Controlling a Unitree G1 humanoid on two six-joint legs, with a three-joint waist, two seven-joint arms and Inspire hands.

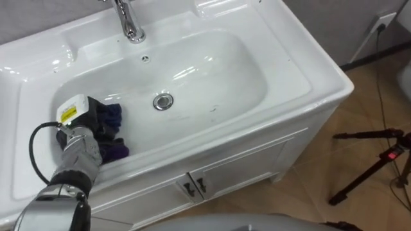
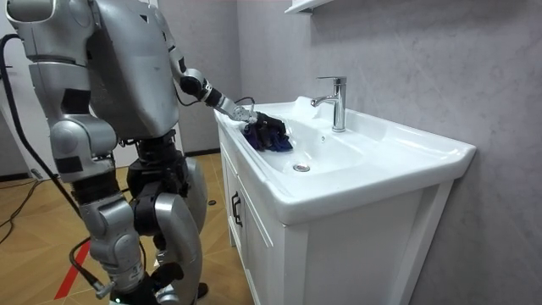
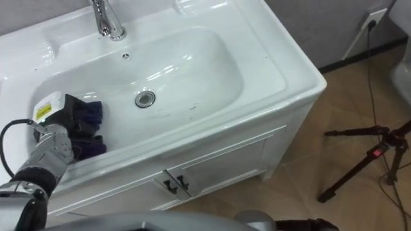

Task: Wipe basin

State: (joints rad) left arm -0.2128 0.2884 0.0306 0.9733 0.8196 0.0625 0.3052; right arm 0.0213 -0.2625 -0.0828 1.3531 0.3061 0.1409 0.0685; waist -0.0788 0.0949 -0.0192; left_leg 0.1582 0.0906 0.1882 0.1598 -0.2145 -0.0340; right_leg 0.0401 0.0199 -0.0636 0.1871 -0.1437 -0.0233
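white basin [image 1: 302, 77] on cabinet [image 1: 244, 163], chrome tap [image 1: 128, 22] at back, dk blue cloth [image 1: 113, 117] in bowl's left end

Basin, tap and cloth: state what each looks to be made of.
The basin: glazed ceramic by the look, glossy white with sharp light reflections; could be cast resin. The tap: polished metal, probably chromed, mirror-bright. The cloth: soft dark blue fabric, matt, bunched in folds under the left hand.

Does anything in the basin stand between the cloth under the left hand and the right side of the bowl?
Nothing visible does. The left hand rests on the cloth at the basin's left end; from there rightward the bowl holds only the drain. The faucet stands behind, on the rim.
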